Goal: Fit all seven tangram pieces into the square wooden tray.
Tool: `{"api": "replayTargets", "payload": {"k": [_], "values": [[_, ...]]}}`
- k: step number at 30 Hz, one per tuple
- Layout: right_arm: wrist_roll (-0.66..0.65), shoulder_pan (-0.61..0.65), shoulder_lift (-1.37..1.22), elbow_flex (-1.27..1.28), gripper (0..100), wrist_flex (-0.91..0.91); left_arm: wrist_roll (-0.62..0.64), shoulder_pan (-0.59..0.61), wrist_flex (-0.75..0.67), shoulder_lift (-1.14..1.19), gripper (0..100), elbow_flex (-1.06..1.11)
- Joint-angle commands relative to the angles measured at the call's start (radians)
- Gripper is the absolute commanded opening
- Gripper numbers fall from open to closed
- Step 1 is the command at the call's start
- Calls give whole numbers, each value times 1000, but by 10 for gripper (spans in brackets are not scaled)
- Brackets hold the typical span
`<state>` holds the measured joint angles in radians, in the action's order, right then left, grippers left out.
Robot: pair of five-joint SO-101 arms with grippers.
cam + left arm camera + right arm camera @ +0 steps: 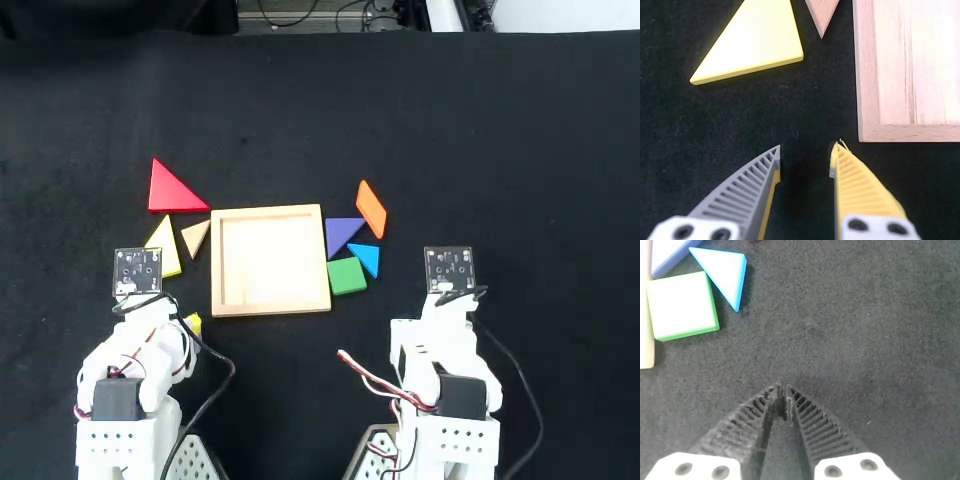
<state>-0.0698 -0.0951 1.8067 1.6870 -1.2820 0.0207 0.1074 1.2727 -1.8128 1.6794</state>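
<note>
High view shows seven tangram pieces [170, 190] outside one wooden tray [270, 211]; left jaws parted, right jaws closed

A black cloth [500, 120] covers the table. Past its far edge, dark cables [300, 12] loop over a pale floor [330, 24], beside a white panel [570, 12].

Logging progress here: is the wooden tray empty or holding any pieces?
Empty. The wooden tray shows only bare wood inside its rim; the tangram pieces lie outside it on the black table.
</note>
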Motion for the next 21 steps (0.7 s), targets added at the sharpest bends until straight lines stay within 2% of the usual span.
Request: {"api": "replayTargets", "payload": {"k": [1,21], "values": [[9,-12,41,-1,12,-3,6,-2,2,-5,167,19],[9,-11,41,-1,12,-3,6,-10,2,-5,167,19]]}}
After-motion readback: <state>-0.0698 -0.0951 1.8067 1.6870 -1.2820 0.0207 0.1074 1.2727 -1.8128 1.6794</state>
